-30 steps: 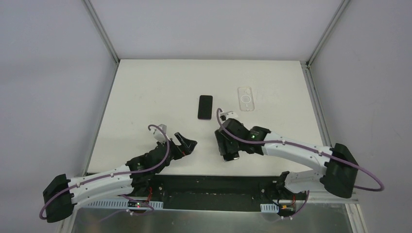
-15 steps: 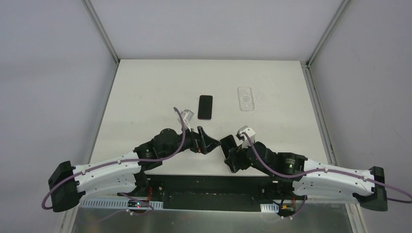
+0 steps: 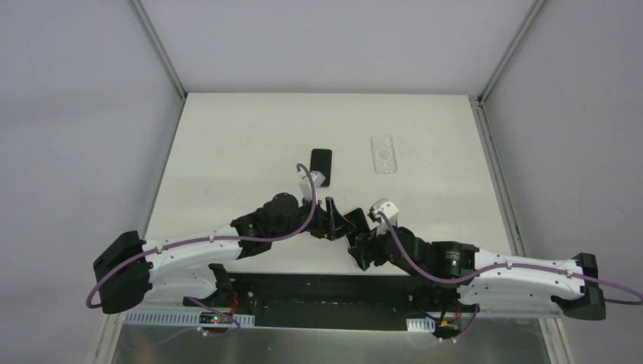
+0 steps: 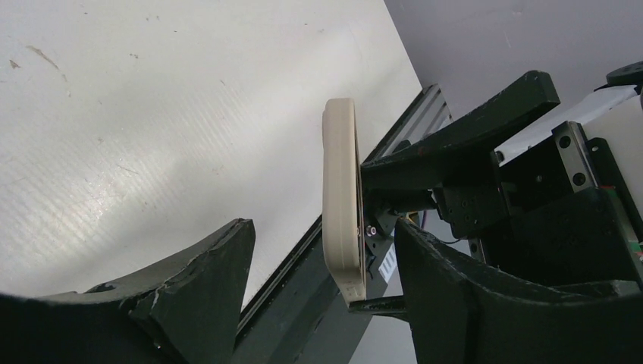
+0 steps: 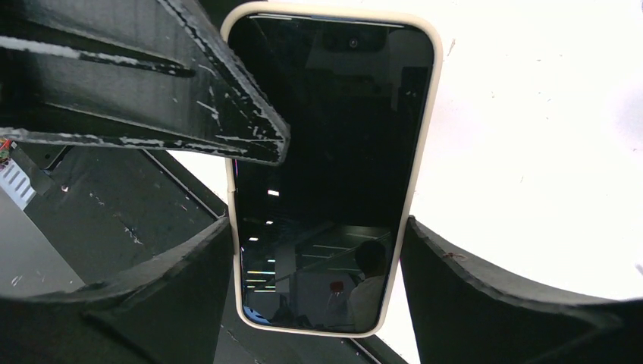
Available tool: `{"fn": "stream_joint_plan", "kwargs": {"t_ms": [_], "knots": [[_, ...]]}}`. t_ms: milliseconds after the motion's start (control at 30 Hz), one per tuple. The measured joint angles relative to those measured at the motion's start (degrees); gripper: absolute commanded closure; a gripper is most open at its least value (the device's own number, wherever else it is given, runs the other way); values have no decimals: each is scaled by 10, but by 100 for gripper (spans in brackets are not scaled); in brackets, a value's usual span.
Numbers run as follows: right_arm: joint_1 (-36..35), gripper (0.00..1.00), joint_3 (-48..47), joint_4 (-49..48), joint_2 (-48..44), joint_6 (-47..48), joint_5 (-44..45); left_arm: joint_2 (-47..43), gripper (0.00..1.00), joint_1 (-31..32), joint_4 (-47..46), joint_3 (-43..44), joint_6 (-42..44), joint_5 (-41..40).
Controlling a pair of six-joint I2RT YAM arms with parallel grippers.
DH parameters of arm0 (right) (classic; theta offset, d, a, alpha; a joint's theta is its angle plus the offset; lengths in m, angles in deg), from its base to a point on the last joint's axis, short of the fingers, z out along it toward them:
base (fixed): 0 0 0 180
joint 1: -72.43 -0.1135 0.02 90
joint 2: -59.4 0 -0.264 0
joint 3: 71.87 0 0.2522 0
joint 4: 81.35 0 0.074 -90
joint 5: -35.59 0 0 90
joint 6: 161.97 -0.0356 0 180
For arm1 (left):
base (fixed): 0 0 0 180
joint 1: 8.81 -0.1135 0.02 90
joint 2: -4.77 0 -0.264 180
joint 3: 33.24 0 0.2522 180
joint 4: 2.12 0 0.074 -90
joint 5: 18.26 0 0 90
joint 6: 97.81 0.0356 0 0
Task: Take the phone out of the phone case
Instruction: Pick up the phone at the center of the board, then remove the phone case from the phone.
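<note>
My right gripper (image 5: 318,224) is shut on the long edges of the phone (image 5: 326,152), whose black screen sits inside a cream phone case (image 5: 419,136). It holds the phone in the air above the table's near edge. My left gripper (image 4: 322,227) straddles the phone, seen edge-on (image 4: 341,197) in its wrist view. One finger (image 4: 197,288) stands well off the case's back. The other finger (image 4: 485,303) is close to the screen side with a thin gap. In the top view both grippers meet at the phone (image 3: 355,222).
A second black phone (image 3: 321,166) lies flat on the white table (image 3: 227,152), partly behind the left wrist's cable. A clear case (image 3: 384,154) lies to its right. Metal frame posts stand at the table's back corners.
The left arm has swung right and up until its fingers stand either side of the held phone, and its jaws have narrowed. The right arm pulled back toward the near edge, then held still.
</note>
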Motion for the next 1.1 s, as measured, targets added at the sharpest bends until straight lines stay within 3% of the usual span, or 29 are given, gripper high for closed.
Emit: {"fn": "stream_joint_plan", "kwargs": {"t_ms": [1100], "knots": [[-10, 100, 8, -8, 7, 0, 15, 64, 59, 1, -56, 19, -35, -7]]}}
